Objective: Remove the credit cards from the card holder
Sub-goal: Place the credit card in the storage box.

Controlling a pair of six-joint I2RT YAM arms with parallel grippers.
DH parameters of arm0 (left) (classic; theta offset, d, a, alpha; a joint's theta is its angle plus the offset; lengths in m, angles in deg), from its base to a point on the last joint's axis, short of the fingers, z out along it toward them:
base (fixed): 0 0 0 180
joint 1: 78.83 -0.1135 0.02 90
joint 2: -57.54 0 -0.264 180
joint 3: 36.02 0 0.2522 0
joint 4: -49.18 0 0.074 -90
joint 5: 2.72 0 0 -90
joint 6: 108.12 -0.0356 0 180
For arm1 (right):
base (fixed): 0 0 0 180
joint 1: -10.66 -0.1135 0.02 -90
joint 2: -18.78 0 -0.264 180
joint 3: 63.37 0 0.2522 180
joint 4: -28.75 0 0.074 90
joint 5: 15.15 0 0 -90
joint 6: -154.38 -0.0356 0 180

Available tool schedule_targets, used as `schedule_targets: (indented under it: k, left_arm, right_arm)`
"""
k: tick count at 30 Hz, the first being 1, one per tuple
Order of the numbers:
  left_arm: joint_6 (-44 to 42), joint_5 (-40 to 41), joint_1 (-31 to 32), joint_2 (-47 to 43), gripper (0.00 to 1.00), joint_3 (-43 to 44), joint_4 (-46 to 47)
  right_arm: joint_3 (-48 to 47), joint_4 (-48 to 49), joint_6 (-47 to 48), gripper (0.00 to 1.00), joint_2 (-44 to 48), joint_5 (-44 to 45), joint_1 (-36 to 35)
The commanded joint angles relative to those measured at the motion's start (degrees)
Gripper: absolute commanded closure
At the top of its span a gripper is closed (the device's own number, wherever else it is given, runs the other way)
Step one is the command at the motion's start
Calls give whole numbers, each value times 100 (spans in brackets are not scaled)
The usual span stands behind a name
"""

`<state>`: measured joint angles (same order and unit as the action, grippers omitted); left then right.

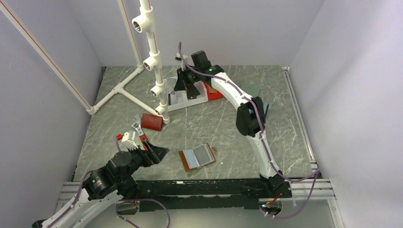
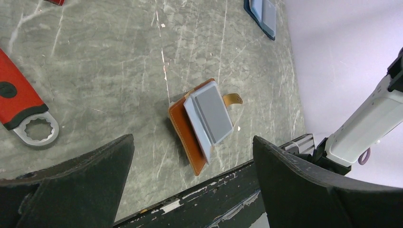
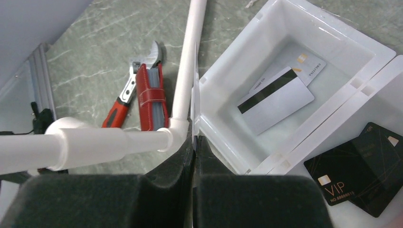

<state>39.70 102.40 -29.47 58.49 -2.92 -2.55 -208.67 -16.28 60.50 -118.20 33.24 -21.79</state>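
Right hand (image 3: pixel 194 142), fingers pressed together, hangs over white tray (image 3: pixel 332 109): two pale cards (image 3: pixel 280 97) in one compartment, black cards (image 3: pixel 356 178) marked "VIP" in the next. Left hand (image 2: pixel 192 142) is spread wide to left of card holder (image 2: pixel 204 123), which lies open nr front edge of counter (image 2: pixel 119 71) w/ bare room on every other side.
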Motion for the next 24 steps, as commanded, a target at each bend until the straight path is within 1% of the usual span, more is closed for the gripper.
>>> schedule_targets:
  k: [1,7,16,24]
  left_arm:
    - [-103,90,14,-26,1,162,129]
    - [-93,51,14,-71,1,236,-12]
    - [-67,-56,16,-68,1,118,139]
    - [-36,-120,18,-69,1,88,201]
  right_arm:
    - [-389,167,132,100,-159,463,-128]
    - [-451,206,289,100,-343,826,-227]
    - [-368,217,620,100,-422,1225,-345]
    - [-428,261,731,96,-622,1527,-418]
